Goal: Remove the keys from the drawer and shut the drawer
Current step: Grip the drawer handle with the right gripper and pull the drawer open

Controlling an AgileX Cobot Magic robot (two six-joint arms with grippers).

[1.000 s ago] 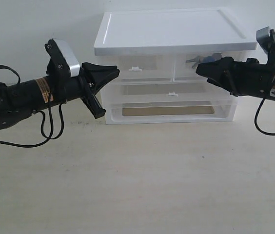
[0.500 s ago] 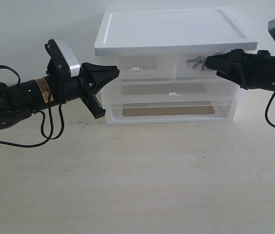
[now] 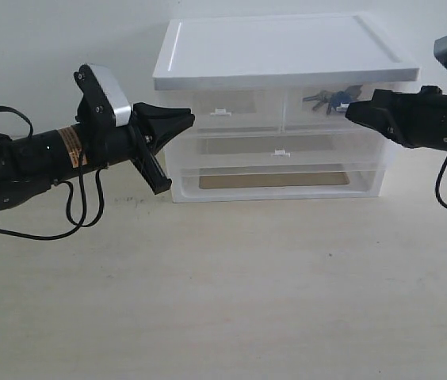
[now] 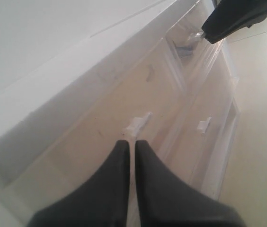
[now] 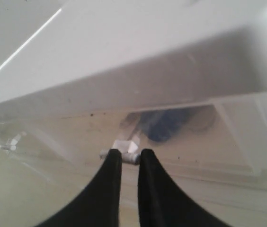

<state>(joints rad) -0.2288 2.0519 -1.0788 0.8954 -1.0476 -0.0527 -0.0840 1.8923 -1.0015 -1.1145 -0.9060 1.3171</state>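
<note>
Right wrist view | right pincer (image 5: 126, 158) nearly closed | pinching drawer (image 5: 195, 153) tab

One white plastic cabinet (image 3: 279, 47); two translucent half-width drawers, left drawer (image 3: 231, 107) and right drawer (image 3: 312, 120); one grey metal key bunch (image 3: 330, 99); two black claws (image 3: 189, 117) (image 3: 349, 111).

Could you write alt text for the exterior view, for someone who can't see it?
A white cabinet of translucent drawers stands on a pale table. The black right gripper points at the upper right drawer, where keys with a blue fob lie inside; the black left gripper, fingers together, hovers at the cabinet's left edge.
</note>
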